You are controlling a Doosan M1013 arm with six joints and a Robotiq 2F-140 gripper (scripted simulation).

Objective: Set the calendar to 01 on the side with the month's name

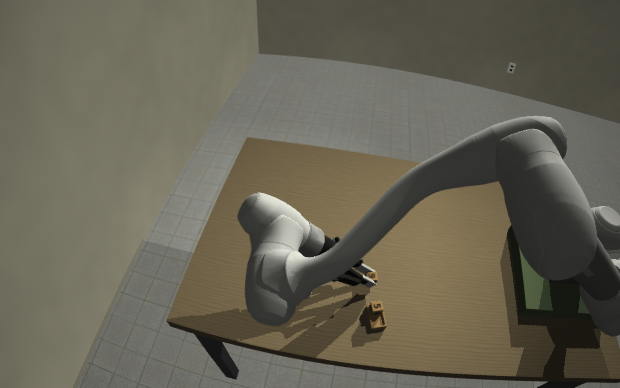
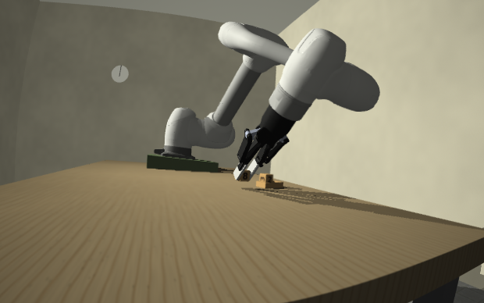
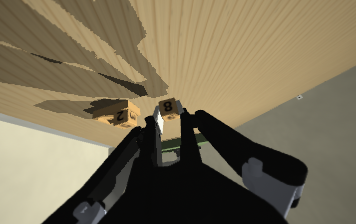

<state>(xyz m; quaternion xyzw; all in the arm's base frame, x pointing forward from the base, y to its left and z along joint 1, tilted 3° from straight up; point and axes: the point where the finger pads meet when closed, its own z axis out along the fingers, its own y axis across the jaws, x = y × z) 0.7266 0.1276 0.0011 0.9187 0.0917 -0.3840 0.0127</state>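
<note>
Wooden table, light brown, grained top. White jointed robot arm, reaching over it, wrist tilted. Green rectangular base block, under the arm's foot. Black two-finger claw with pale fingertips, slanting down, clasped on a small orange-brown cube, 8 on one side. Small orange-brown tray, on the table near the claw. Second orange-brown cube, seated at one end of the tray, 5 on top, 2 on one side.
</note>
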